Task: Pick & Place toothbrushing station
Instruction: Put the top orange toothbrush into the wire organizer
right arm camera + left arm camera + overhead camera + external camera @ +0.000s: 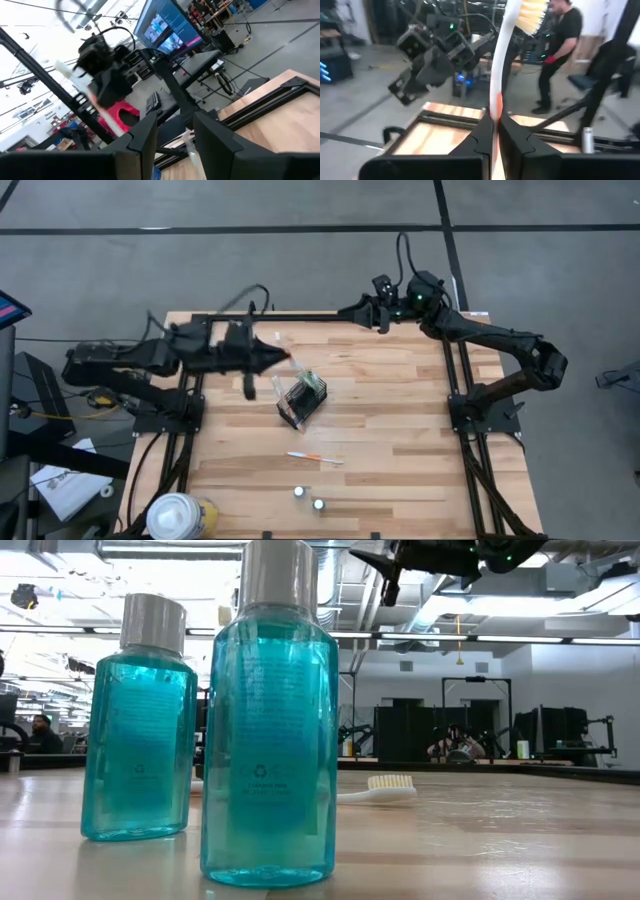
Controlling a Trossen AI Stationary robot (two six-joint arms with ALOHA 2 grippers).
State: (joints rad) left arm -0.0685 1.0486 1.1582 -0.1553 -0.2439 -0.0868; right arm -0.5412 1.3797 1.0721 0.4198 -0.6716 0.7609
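The left gripper [496, 131] has its jaws clenched on a white toothbrush [506, 55] with an orange part, bristles pointing away from the wrist; in the high view this gripper [283, 359] hangs at about 10 o'clock from the black wire-mesh holder [302, 402], close beside it. The holder stands near the table's [400, 430] middle. A 2nd toothbrush [315, 458] lies flat at 6 o'clock from the holder, well apart. The right gripper [175, 135], jaws released and holding nothing, waits at the table's far edge [381, 323]. 2 blue bottles [268, 720] stand near the front edge.
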